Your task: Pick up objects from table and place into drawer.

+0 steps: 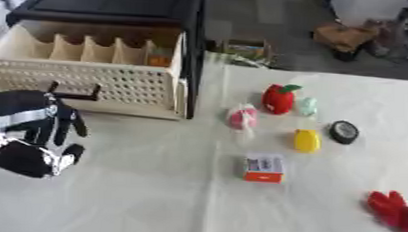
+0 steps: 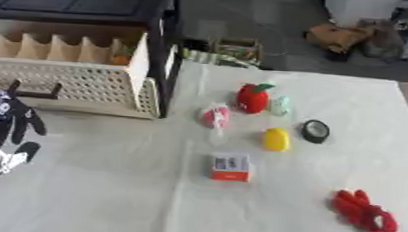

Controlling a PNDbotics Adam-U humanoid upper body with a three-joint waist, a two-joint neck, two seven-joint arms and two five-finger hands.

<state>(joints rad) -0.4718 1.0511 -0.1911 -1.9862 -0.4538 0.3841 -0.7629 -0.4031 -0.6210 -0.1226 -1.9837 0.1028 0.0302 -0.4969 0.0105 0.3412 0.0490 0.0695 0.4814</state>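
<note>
The cream drawer [image 1: 113,85] stands pulled out of a black cabinet [image 1: 117,3] at the upper left; it has dividers inside and something orange [image 1: 161,60] in its right compartment. My left hand [image 1: 33,136] hangs open just below the drawer's black handle [image 1: 75,92], holding nothing. On the white cloth lie a red apple toy [image 1: 278,98], a pale green piece [image 1: 308,106], a pink and white thing [image 1: 243,117], a yellow oval [image 1: 307,141], a black round disc [image 1: 344,132] and an orange and white box [image 1: 264,167]. My right hand shows in neither view.
A red thing with finger-like lobes [image 2: 364,212] lies near the lower right edge of the table. Beyond the table's far edge, a small box [image 1: 246,48] and brown clutter [image 1: 343,36] sit on the floor.
</note>
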